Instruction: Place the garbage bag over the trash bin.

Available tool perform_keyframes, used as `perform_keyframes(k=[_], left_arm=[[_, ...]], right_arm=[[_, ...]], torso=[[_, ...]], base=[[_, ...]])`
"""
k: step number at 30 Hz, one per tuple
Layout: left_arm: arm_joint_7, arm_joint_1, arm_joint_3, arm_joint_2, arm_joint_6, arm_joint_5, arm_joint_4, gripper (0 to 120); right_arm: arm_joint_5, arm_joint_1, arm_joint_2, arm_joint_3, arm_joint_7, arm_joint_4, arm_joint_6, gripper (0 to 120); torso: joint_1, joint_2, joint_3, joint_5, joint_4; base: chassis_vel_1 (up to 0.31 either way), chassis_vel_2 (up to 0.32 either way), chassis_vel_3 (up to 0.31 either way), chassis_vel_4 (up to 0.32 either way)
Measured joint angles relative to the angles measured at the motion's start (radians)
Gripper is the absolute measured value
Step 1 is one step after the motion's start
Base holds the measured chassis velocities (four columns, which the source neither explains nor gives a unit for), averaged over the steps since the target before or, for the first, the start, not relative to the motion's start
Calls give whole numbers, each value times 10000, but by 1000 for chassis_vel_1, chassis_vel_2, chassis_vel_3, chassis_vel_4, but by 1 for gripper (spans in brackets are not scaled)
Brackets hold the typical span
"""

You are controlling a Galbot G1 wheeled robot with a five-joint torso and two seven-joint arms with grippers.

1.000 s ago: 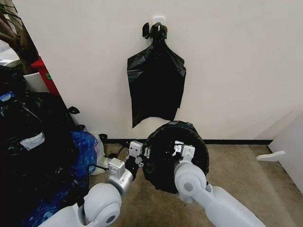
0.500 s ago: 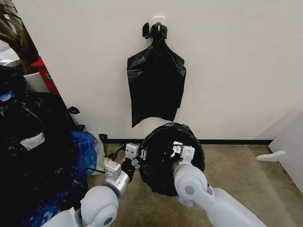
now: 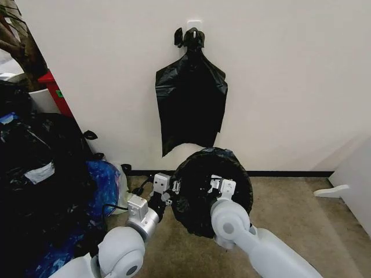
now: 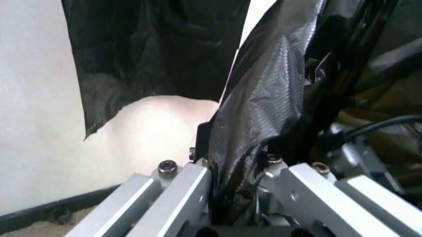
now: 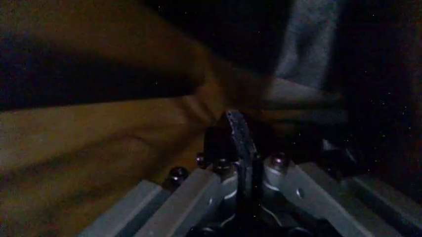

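At lower centre of the head view I hold the garbage bag (image 3: pixel 211 191), mouth spread, with my left hand clamped on its rim and right hand shut inside; it looks featherlight, limp, slippery, so gripping the edge seems best.

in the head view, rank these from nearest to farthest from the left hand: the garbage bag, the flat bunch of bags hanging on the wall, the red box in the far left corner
1. The garbage bag: pinched in the left hand, at its left edge.
2. The hanging bunch of bags: on the wall, above and behind the hand.
3. The red box: far off to the left, against the wall.
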Motion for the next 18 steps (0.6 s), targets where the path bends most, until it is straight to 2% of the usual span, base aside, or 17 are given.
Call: perform_keyframes(k=[10,18], left_arm=[[144,513,-343,8,-20,95,-366,1],[175,622,-427,-35,-58,207,-141,1]], right_arm=[[394,122,14,-84,388,-344,87,0],[449,147,-87,-272,508,489,140,0]], torso=[[1,0,0,0,0],[1,0,0,-1,0]], base=[[0,0,0,0],[0,0,0,0]])
